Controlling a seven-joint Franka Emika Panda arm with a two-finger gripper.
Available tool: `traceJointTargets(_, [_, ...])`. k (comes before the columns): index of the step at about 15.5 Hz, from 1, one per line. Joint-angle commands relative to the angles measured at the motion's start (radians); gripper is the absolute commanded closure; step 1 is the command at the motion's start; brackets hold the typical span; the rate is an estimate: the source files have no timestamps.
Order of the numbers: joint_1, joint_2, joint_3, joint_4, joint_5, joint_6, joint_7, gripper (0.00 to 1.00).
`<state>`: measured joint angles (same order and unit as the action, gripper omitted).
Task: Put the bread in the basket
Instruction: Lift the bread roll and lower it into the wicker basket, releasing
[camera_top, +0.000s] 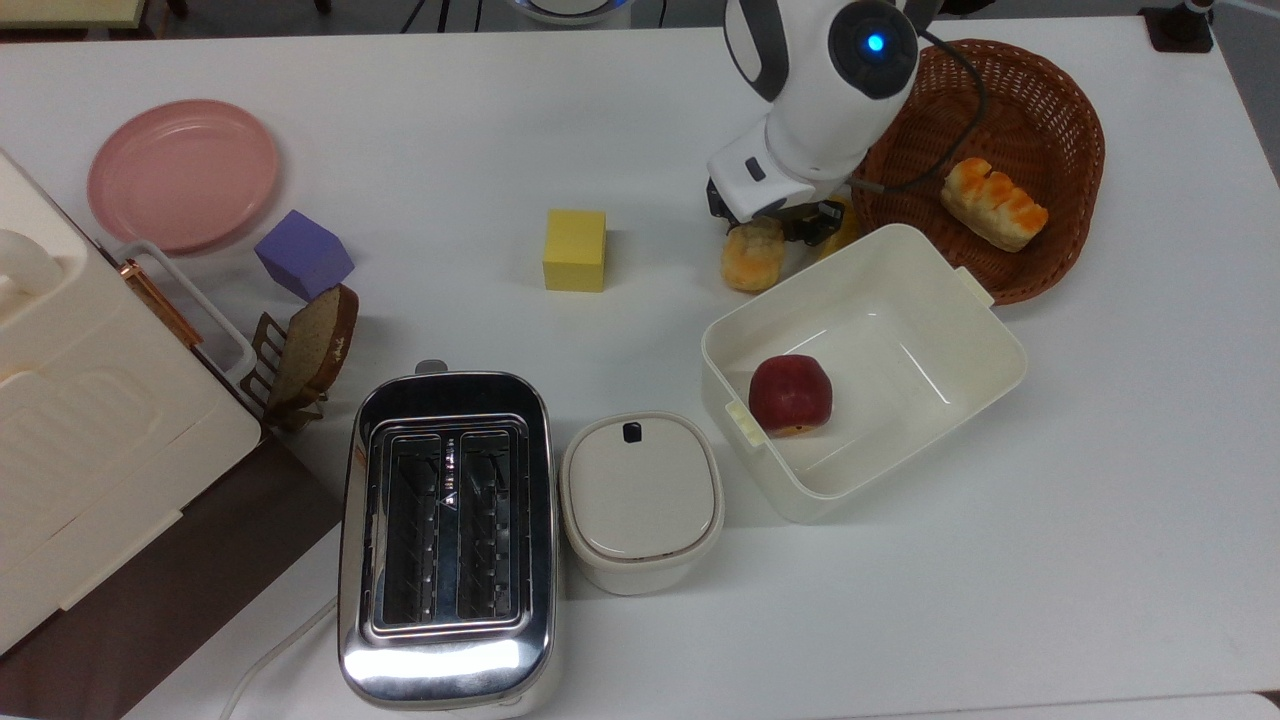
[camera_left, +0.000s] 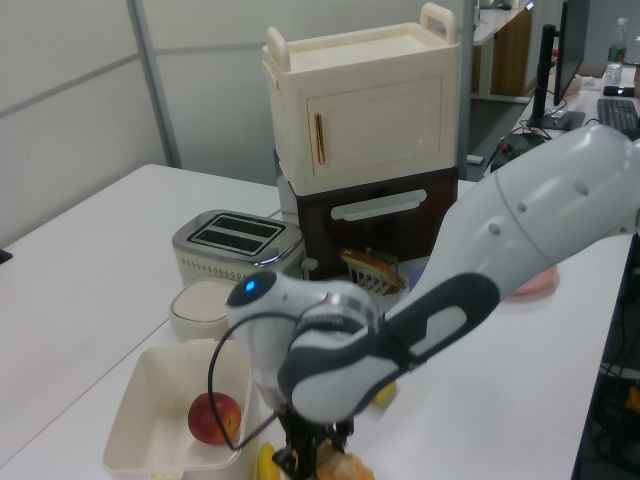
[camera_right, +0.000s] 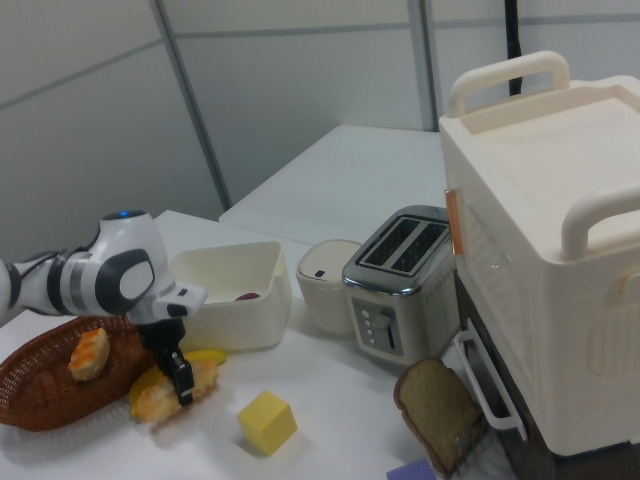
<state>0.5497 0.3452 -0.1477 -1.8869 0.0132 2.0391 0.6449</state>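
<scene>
Task status: not done. Bread (camera_top: 752, 254) lies on the counter (camera_top: 1050, 560), just outside the basket (camera_top: 1070, 215), beside a banana (camera_right: 205, 356). Gripper (camera_right: 178, 378) is down over the loaf's middle, one jaw showing on its near side in the right view; whether the jaws have closed on it, I cannot tell. Left to do: lift, carry, release.

Containers:
- Basket: holds one ridged bun (camera_top: 994, 204).
- White tub (camera_top: 985, 375): holds one red apple (camera_top: 790, 394).
- Lidded white pot (camera_top: 641, 499): closed, contents hidden.
- Toaster (camera_top: 447, 540): slots empty.
</scene>
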Motion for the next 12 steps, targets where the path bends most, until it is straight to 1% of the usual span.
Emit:
traceJointTargets(1, [-0.020,-0.190,-0.019,0.003,0.001,-0.175,-0.132,1.00])
traceJointTargets(3, [-0.010,-0.233,-0.024,0.064,0.001,-0.264,-0.134,0.98])
traceJointTargets(4, [0.005,-0.232,-0.018,0.095,0.002,-0.276,-0.122,0.97])
traceJointTargets(5, [0.033,-0.224,-0.016,0.118,0.002,-0.266,-0.078,0.96])
traceJointTargets(7, [0.140,-0.204,-0.021,0.152,-0.012,-0.238,0.039,0.93])
traceJointTargets(8, [0.195,-0.199,-0.023,0.157,-0.028,-0.228,0.085,0.87])
traceJointTargets(9, [0.243,-0.190,-0.024,0.164,-0.039,-0.224,0.146,0.78])
traceJointTargets(11, [0.297,-0.151,-0.023,0.181,-0.055,-0.221,0.252,0.57])
traceJointTargets(12, [0.314,-0.117,-0.023,0.193,-0.055,-0.221,0.286,0.25])
